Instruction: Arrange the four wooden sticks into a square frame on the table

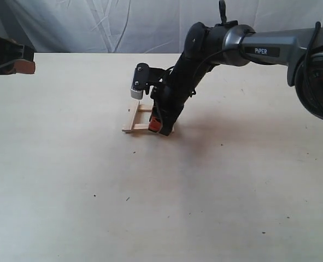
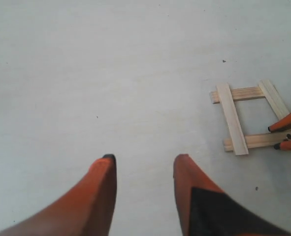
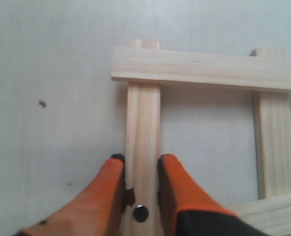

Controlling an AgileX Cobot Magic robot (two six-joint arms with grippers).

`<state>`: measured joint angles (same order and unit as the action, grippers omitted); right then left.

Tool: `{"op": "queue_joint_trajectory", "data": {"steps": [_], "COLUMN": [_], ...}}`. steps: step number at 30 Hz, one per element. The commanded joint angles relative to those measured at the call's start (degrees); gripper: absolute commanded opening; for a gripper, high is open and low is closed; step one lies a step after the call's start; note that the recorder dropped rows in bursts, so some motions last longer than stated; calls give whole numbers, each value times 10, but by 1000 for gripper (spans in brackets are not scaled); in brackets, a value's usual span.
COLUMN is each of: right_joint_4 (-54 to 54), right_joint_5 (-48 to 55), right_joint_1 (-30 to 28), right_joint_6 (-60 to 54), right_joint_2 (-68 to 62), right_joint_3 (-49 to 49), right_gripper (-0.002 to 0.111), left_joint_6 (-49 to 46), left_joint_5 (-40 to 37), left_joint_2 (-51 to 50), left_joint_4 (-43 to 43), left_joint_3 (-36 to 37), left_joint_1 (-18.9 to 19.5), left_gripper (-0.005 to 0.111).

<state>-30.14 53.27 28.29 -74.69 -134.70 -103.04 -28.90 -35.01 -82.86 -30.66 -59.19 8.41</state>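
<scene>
Right wrist view puts your right pincer (image 3: 141, 189) closed across the width of one stick (image 3: 143, 123), its orange fingers (image 3: 111, 196) pressing the two long edges just beside the small hole (image 3: 141, 213). That stick's long axis runs straight out from the pincer, and its far end passes under a crosswise stick (image 3: 204, 66). A third stick (image 3: 273, 142) lies parallel to the held one, and the fourth stick (image 3: 271, 214) crosses close by the pincer, so the square frame (image 1: 136, 128) looks closed, near the middle of the table (image 1: 205, 191). Any nudge, I judge, should run along that held axis or square to it, or the overlaps may slip. Your left pincer (image 2: 144, 164) hangs partly open and empty, well apart from the frame. The right arm is by far the nearer.
</scene>
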Motion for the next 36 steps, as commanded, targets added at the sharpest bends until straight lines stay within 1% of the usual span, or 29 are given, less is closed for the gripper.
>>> {"op": "queue_joint_trajectory", "data": {"steps": [1,4,7,8,11,12,13,14,15,16,17,19,20,21,22,23,24,27,28,30,31,32,33,34,35,36], "right_joint_4": [3,3,3,4,47,91,113,160,177,211,218,214,203,190,178,157,152,164,166,168,188,199,207,207,214,220], "right_joint_5": [-2,-3,-17,-21,-24,-20,-14,7,20,46,56,87,115,134,150,158,154,92,52,-5,-60,-91,-144,-176,-236,-263], "right_joint_1": [-3,-3,-3,-3,-3,-3,-3,-3,-3,-3,-3,-9,-21,-31,-44,-72,-92,-155,-177,-192,-197,-197,-197,-197,-197,-197], "right_joint_6": [3,3,18,31,120,201,231,288,314,380,413,500,522,533,541,551,558,593,602,602,602,602,602,602,601,601], "right_joint_2": [3,7,30,38,73,92,98,105,110,113,116,127,138,148,160,193,224,359,424,511,593,639,721,776,855,887], "right_joint_3": [0,0,0,0,0,0,0,0,0,0,0,0,0,0,1,25,46,167,225,297,360,394,461,496,557,584], "right_gripper": [36,42,42,42,40,30,23,4,0,0,0,0,0,0,0,0,0,0,0,0,0,0,0,0,0,0], "left_joint_6": [-1,-1,-1,-1,-1,-1,-1,-1,-1,-1,-1,-2,-2,-2,-2,-2,-2,-6,-30,-68,-92,-94,-94,-94,-94,-94], "left_joint_5": [6,6,6,6,6,6,6,6,6,7,11,16,7,-4,-15,-37,-41,6,37,74,107,124,154,168,195,202], "left_joint_2": [0,0,0,0,0,0,0,0,0,0,0,0,1,3,9,23,40,130,171,234,299,331,387,416,464,487], "left_joint_4": [-6,-6,-6,-6,-6,-6,-6,-6,-6,-8,-8,-7,-4,-3,-3,-6,-7,-4,-4,-9,-17,-18,-18,-18,-18,-18], "left_joint_3": [3,3,3,3,3,3,3,3,3,3,3,4,4,4,4,4,11,52,75,105,133,148,180,196,225,237], "left_joint_1": [0,0,0,0,0,0,0,0,0,0,0,0,0,0,0,0,0,-10,-22,-39,-52,-57,-60,-60,-60,-60], "left_gripper": [38,38,38,38,38,38,38,38,38,38,36,22,11,3,0,0,0,0,0,0,0,0,0,0,0,0]}}
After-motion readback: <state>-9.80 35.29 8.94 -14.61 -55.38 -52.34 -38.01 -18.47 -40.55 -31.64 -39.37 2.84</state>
